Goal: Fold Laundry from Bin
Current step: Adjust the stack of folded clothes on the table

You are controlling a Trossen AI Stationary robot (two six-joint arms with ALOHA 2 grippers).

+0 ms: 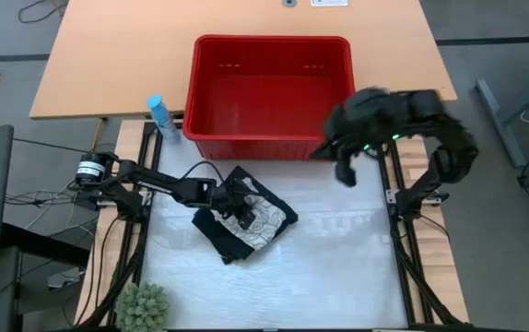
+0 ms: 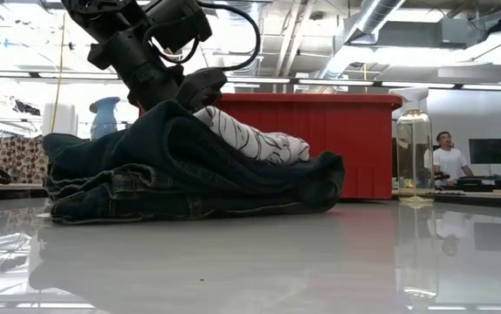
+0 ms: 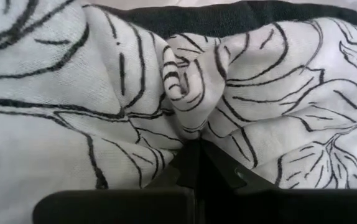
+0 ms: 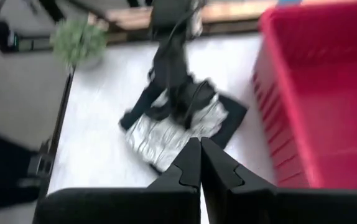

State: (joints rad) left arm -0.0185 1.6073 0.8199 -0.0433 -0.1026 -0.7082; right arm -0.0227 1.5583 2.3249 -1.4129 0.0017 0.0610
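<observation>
Glossy white counter (image 1: pixel 338 267) in an open workshop, a wooden table beyond it. On it we list: a large red rectangular plastic bin (image 1: pixel 269 92), its inside showing bare red, standing at the far edge; a stack of laundry near the counter's left middle, made of dark navy-black trousers (image 2: pixel 189 174) folded flat beneath a white cloth with grey leaf print (image 3: pixel 60 124). We judge the cloth sits on top because the pile is being built as a folded stack. The left tool (image 1: pixel 242 210) rests on that cloth, fingers pinched together with a small ridge of printed fabric bunched just ahead of the tips; whether fabric is caught, we cannot tell. The right tool (image 1: pixel 344 173) hangs closed and empty beside the bin's near right corner, well apart from the pile.
</observation>
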